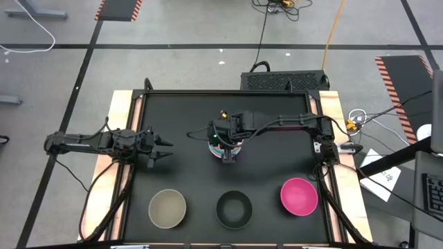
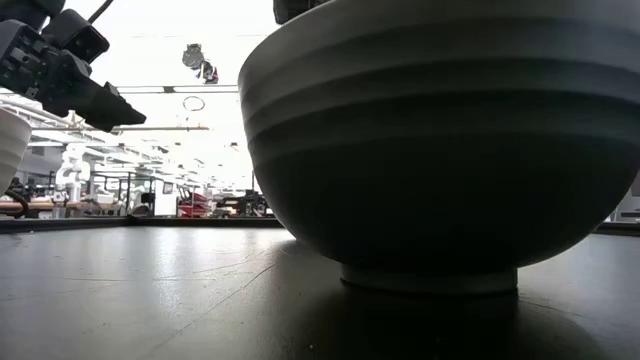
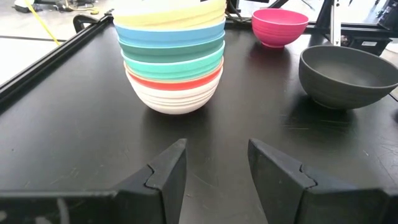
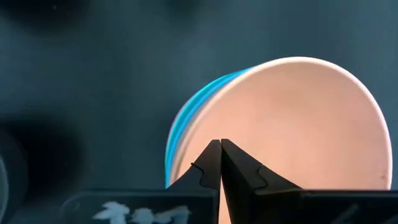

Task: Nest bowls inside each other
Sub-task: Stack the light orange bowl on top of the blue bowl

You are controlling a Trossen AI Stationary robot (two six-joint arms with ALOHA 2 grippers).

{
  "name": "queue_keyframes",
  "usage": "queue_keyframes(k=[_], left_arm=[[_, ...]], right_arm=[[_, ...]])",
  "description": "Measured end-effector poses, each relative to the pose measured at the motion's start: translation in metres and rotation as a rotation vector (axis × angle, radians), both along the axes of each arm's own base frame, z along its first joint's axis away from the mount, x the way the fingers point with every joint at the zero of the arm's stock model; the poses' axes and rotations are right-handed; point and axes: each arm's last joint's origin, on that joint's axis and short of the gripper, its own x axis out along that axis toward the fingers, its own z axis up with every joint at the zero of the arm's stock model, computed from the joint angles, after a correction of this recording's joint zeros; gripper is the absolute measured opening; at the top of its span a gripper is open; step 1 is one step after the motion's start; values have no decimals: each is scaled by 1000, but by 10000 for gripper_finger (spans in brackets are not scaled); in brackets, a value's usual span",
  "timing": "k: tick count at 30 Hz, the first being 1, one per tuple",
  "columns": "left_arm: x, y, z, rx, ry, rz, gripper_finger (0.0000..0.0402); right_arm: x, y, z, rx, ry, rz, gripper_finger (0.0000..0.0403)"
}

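You have most of the nesting done. A stack of bowls [image 3: 171,56] stands mid-table, and it serves here as the landmark. From the left wrist view you can count white at the bottom, then red-pink, turquoise, dark green, blue, and a pale yellow bowl [image 4: 292,134] on top. That makes six nested, as far as the frames show.

Three bowls are left, all standing alone in a row on the near side of the stack, toward the table's front edge. The tan bowl [image 1: 167,209] sits to the stack's left, the black bowl [image 1: 234,209] almost straight in front of it, and the magenta bowl [image 1: 299,196] to its right. All three are well apart from the stack and from each other.

Your right gripper [image 4: 221,163] hovers directly over the stack with its fingers pinched fully together and nothing between them; it only hangs above the top bowl's rim. Your left gripper [image 3: 217,171] waits to the stack's left, low over the table [image 3: 74,118], fingers parted halfway and empty, pointing at the stack.

By my judgement you are about two thirds through: fetch the tan, black and magenta bowls and drop each into the stack.
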Motion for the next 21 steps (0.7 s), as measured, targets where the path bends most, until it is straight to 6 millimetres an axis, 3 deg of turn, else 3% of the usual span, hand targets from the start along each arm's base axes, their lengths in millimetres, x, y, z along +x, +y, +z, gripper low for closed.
queue_keyframes(k=[9,21], left_arm=[[0,-2,0,0,-1,-20,172],[0,-3,0,1,-1,-25,172]], right_arm=[[-1,2,-18,11,40,-22,0],[3,-1,-21,16,-1,-39,0]])
